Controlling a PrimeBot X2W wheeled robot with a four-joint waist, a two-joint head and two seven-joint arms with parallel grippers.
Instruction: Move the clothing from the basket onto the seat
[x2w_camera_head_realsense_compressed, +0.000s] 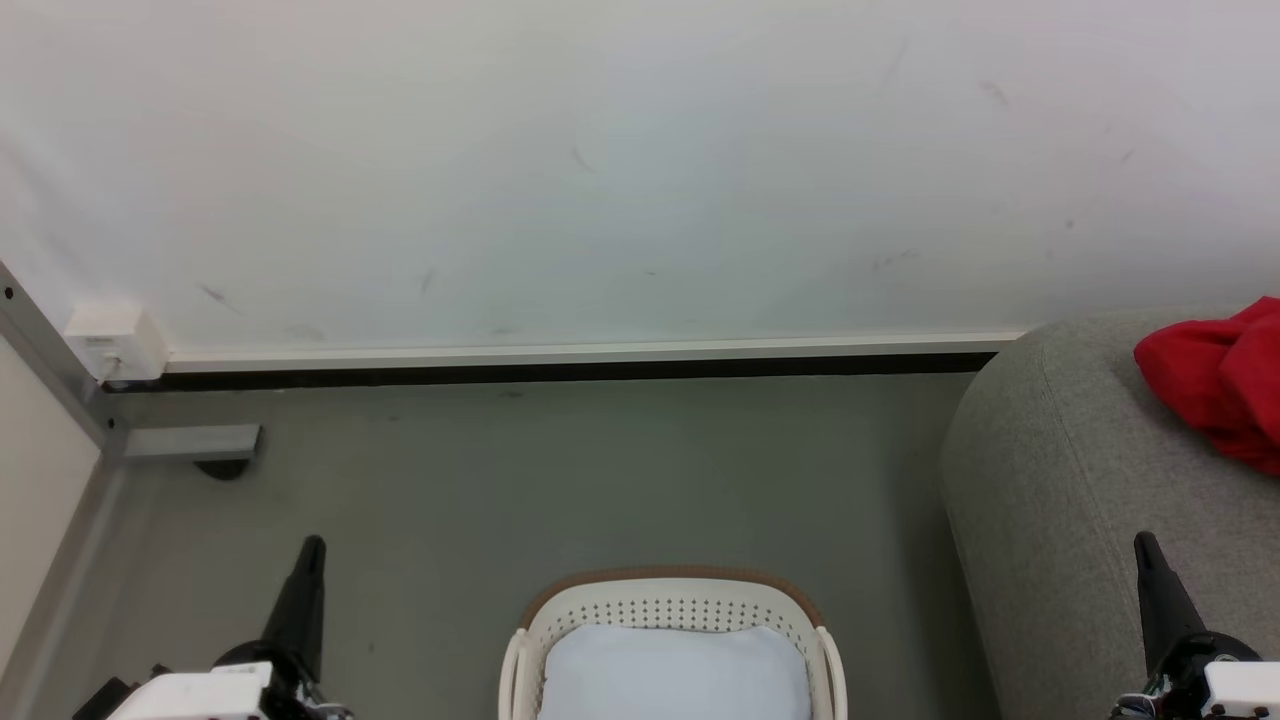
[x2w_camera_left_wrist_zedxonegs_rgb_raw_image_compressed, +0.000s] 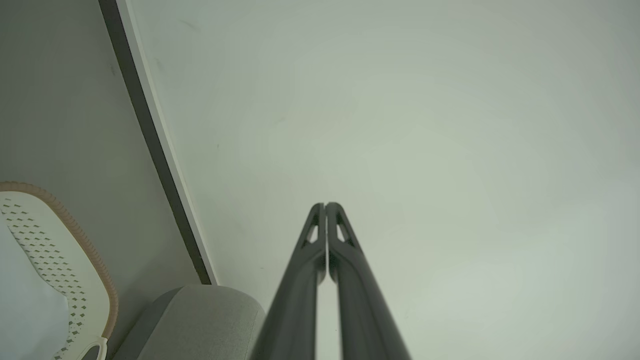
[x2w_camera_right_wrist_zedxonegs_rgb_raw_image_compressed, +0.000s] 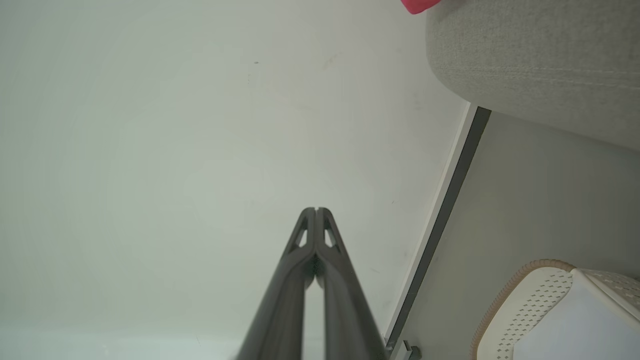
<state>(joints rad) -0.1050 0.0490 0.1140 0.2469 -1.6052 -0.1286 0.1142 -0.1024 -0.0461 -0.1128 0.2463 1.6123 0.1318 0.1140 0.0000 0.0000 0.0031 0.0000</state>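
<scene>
The scene is lit brightly and evenly by diffuse light. A faint shadow is cast on the floor (x2w_camera_head_realsense_compressed: 915, 520) beside the seat (x2w_camera_head_realsense_compressed: 1050, 480). In the left wrist view the skirting (x2w_camera_left_wrist_zedxonegs_rgb_raw_image_compressed: 155, 150) is slightly bowed by lens distortion, and the fingers (x2w_camera_left_wrist_zedxonegs_rgb_raw_image_compressed: 295, 310) are blurred near the bottom edge.

Left gripper (x2w_camera_head_realsense_compressed: 312, 548): I see it at the lower left of the head view, fingers pointing up and pressed together to the tips.
Right gripper (x2w_camera_head_realsense_compressed: 1146, 542): lower right, fingers up, tips likewise touching.
Left wrist (x2w_camera_head_realsense_compressed: 200, 693): white housing, bottom edge.
Right wrist (x2w_camera_head_realsense_compressed: 1240, 690): same.
</scene>
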